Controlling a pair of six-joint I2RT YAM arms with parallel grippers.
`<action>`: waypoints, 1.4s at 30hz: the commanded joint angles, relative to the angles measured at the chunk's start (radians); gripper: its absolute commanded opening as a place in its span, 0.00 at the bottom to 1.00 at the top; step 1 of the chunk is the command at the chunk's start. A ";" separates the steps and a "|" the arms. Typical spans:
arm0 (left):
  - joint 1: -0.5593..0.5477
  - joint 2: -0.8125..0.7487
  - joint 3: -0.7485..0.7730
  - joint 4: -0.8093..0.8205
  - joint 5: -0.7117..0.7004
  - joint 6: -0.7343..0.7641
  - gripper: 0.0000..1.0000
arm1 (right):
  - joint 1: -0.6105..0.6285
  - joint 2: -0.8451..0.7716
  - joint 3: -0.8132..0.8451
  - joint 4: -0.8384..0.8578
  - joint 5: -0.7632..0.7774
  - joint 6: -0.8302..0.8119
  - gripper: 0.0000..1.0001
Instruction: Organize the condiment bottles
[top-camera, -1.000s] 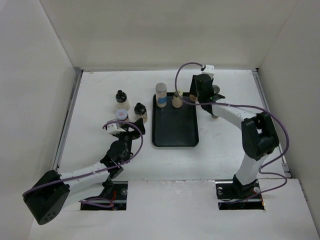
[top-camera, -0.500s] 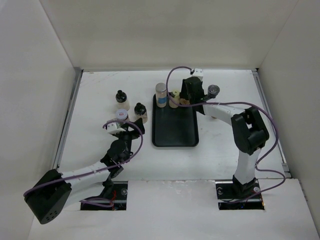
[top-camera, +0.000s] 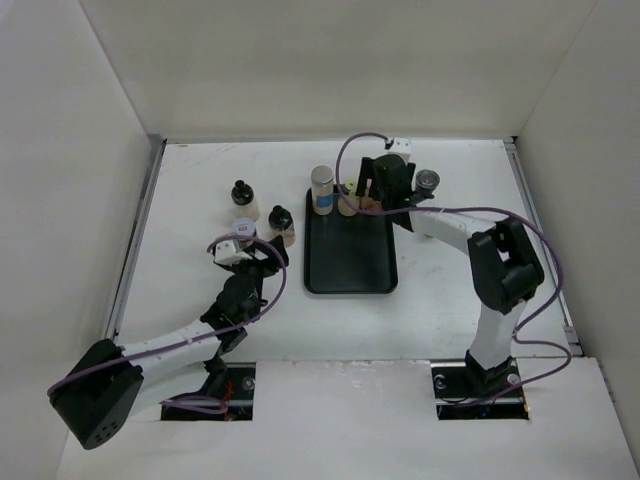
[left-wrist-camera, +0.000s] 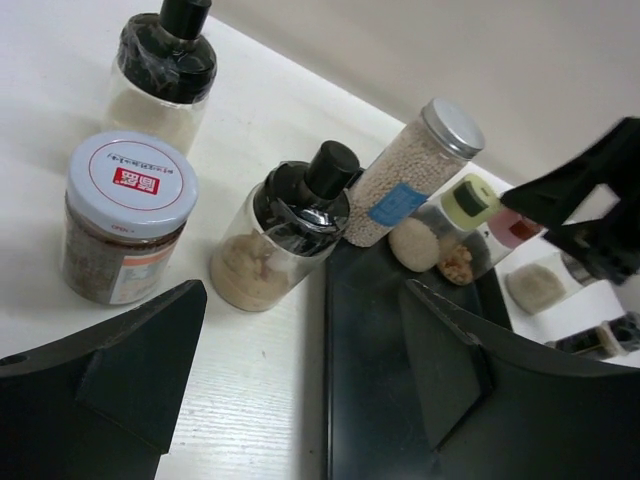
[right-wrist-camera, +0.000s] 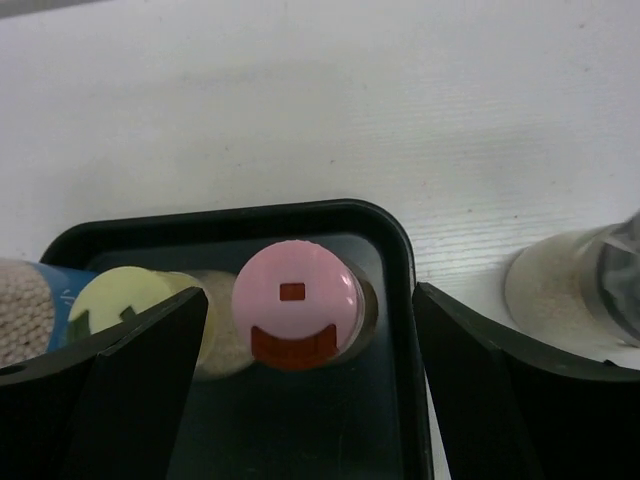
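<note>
My right gripper (top-camera: 372, 190) (right-wrist-camera: 310, 300) is open over the far right corner of the black tray (top-camera: 350, 265). Its fingers stand either side of a pink-capped bottle (right-wrist-camera: 295, 300) on the tray, not touching it. A yellow-capped bottle (top-camera: 347, 202) and a tall silver-capped jar (top-camera: 322, 188) stand left of it on the tray. A grey-capped shaker (top-camera: 428, 181) stands off the tray to the right. My left gripper (top-camera: 262, 255) (left-wrist-camera: 303, 300) is open and empty, just in front of a black-capped bottle (left-wrist-camera: 285, 235). A white-lidded jar (left-wrist-camera: 125, 215) and another black-capped bottle (left-wrist-camera: 165, 75) stand left of it.
The near part of the tray (left-wrist-camera: 400, 400) holds nothing. White walls enclose the table on the left, back and right. The right arm's purple cable loops above the tray's far edge.
My right gripper has moved left from beside the grey-capped shaker to over the tray's far right corner. The pink-capped bottle now stands between its open fingers. The left arm has barely moved.
</note>
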 joint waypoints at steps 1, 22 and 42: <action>0.018 -0.010 0.090 -0.102 -0.015 -0.006 0.77 | 0.017 -0.179 -0.043 0.050 0.025 0.016 0.91; 0.328 0.169 0.586 -1.019 0.127 -0.089 0.76 | 0.302 -0.773 -0.769 0.355 0.036 0.146 0.79; 0.415 0.476 0.706 -0.920 0.190 -0.014 0.77 | 0.308 -0.758 -0.804 0.384 -0.011 0.160 0.91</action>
